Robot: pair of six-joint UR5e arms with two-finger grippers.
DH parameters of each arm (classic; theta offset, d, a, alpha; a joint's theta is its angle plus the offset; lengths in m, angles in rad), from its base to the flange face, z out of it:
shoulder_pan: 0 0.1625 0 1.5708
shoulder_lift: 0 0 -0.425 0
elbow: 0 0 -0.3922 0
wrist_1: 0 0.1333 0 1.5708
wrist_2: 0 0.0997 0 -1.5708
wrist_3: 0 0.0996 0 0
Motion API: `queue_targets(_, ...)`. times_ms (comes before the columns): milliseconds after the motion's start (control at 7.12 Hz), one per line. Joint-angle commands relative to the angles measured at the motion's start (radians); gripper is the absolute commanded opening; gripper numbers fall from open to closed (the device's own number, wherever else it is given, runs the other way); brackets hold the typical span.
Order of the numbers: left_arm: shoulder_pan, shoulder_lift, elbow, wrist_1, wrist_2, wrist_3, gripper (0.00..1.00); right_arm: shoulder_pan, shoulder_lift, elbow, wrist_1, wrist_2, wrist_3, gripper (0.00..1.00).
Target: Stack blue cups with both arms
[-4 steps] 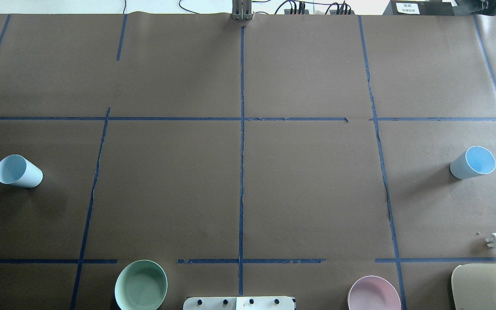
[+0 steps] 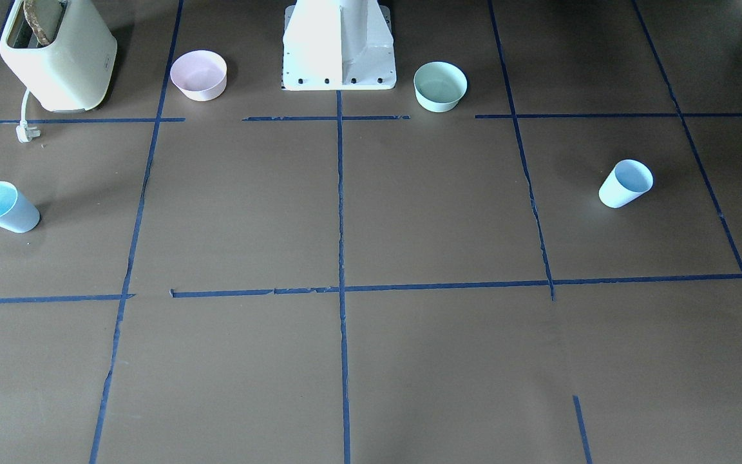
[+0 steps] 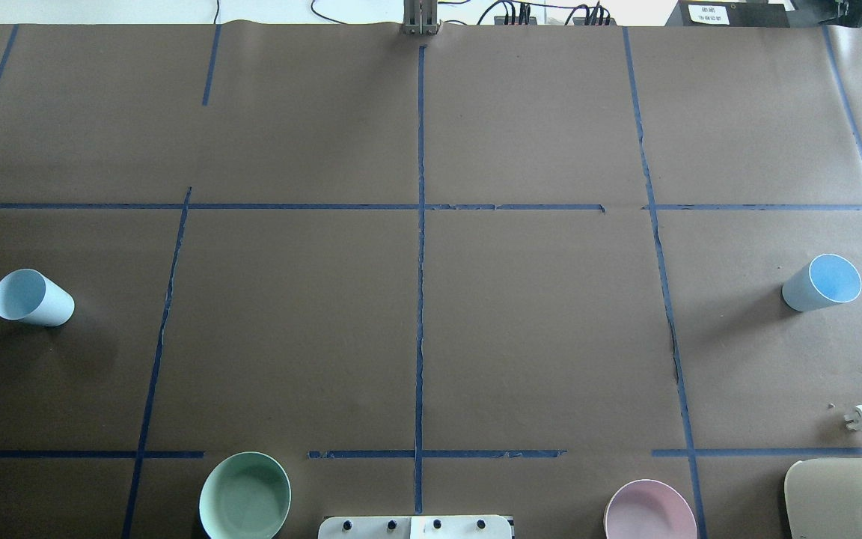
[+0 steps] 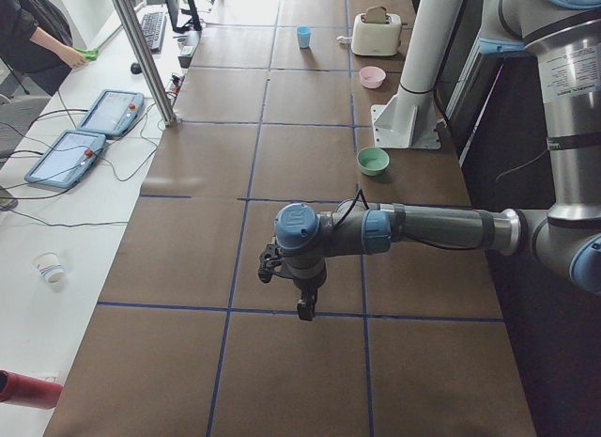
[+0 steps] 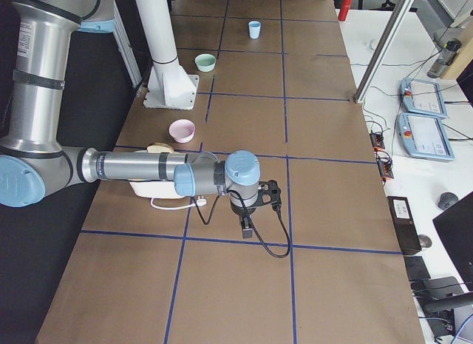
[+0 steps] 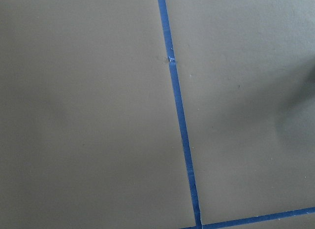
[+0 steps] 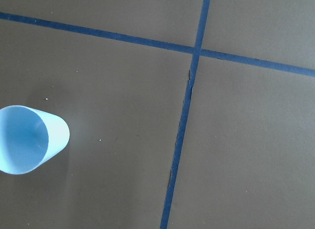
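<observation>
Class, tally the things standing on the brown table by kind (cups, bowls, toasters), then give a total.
Blue cups: 2
Bowls: 2, the mint-green bowl and the pink bowl
Toaster: 1
Total: 5

Worktop [image 3: 536, 337] covered in brown paper, gridded with blue tape lines [image 3: 420, 299]. White side desk [image 4: 75, 343] alongside, carrying two tablets [image 4: 64, 160], keyboard [image 4: 153, 28], paper cup [image 4: 49, 266]. Metal post [image 4: 141, 52] at desk edge. Lighting bright, even; soft shadows.
</observation>
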Motion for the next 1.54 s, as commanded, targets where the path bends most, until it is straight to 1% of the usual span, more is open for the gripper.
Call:
queue_targets(0,0.001,-0.130,0.038,-0.081,0.001,-0.002,1.00,-0.003,0.021,0.012,0.000,0.002,0.002,1.00)
queue_targets(140,0.001,-0.164,0.033,-0.073,-0.011,-0.006,1.00,-0.003,0.021,0.014,0.000,0.010,0.003,1.00)
queue_targets(281,0.005,-0.163,0.026,-0.088,-0.011,-0.145,1.00,-0.003,0.021,0.014,0.000,0.010,0.002,1.00)
queue_targets(421,0.067,-0.157,0.015,-0.161,-0.004,-0.246,1.00,-0.003,0.018,0.014,0.000,0.011,0.002,1.00)
queue_targets(561,0.126,-0.111,0.032,-0.280,0.001,-0.319,1.00,-0.003,0.017,0.012,0.002,0.011,0.002,1.00)
queue_targets(702,0.202,-0.094,0.041,-0.412,0.004,-0.514,1.00,-0.003,0.015,0.014,0.002,0.011,0.002,1.00)
queue_targets(842,0.306,-0.085,0.043,-0.530,0.074,-0.736,1.00,-0.004,0.015,0.014,0.002,0.011,0.002,1.00)
queue_targets(982,0.395,-0.069,0.050,-0.616,0.149,-0.882,1.00,-0.003,0.015,0.014,0.002,0.011,0.002,1.00)
queue_targets(1123,0.480,-0.069,0.064,-0.681,0.168,-1.007,1.00,-0.003,0.015,0.014,0.002,0.011,0.002,1.00)
queue_targets(1263,0.540,-0.069,0.087,-0.727,0.205,-1.061,1.00,-0.004,0.015,0.014,0.002,0.011,0.002,1.00)
queue_targets(1404,0.565,-0.069,0.108,-0.753,0.210,-1.068,1.00,-0.004,0.015,0.014,0.000,0.011,0.002,1.00)
